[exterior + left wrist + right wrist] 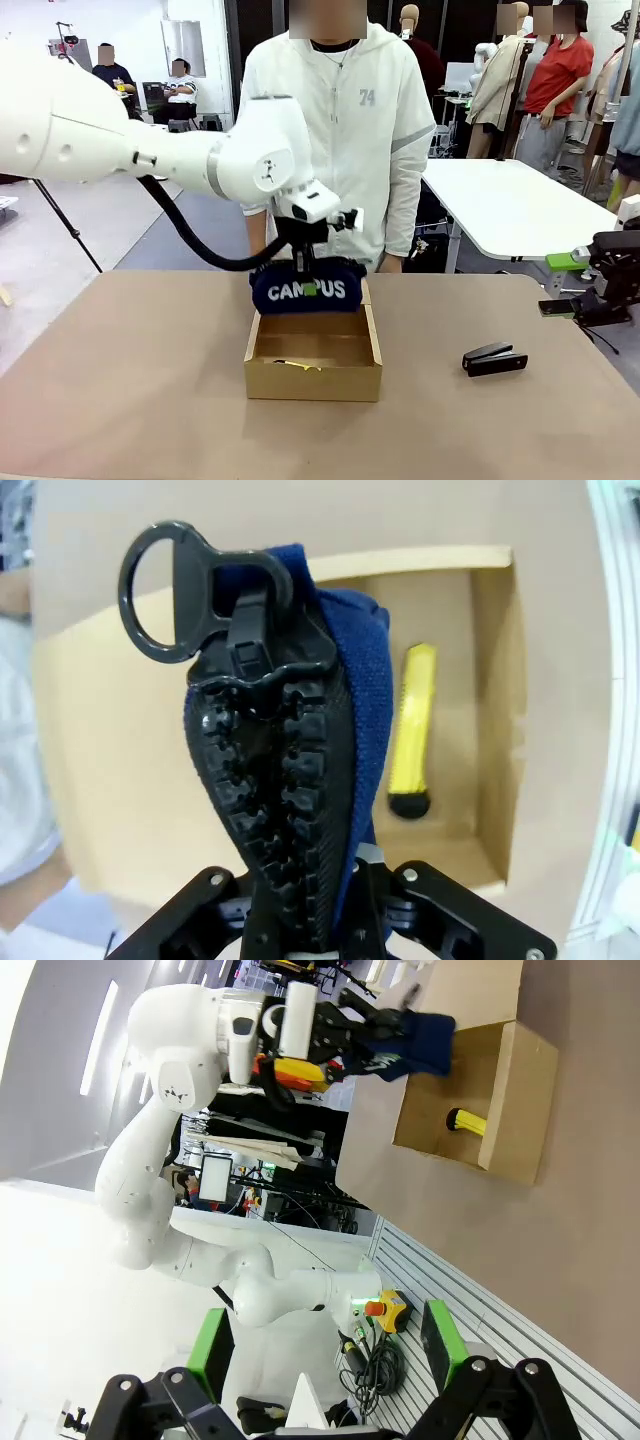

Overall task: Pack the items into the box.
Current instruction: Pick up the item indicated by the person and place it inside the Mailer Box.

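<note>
Pouch hangs mid-frame above the open box, pinched by the left gripper. Stapler lies lower right on the brown table. Right gripper gapes wide at the right edge. A white table stands behind. The pouch hides the box's far wall.

Brown tabletop, white table behind at right, grey floor, black tripod at left, dark wall

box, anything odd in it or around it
Nothing spilled or damaged. One oddity: a yellow, black-tipped object lies inside the box, while the left gripper holds the pouch above it.
</note>
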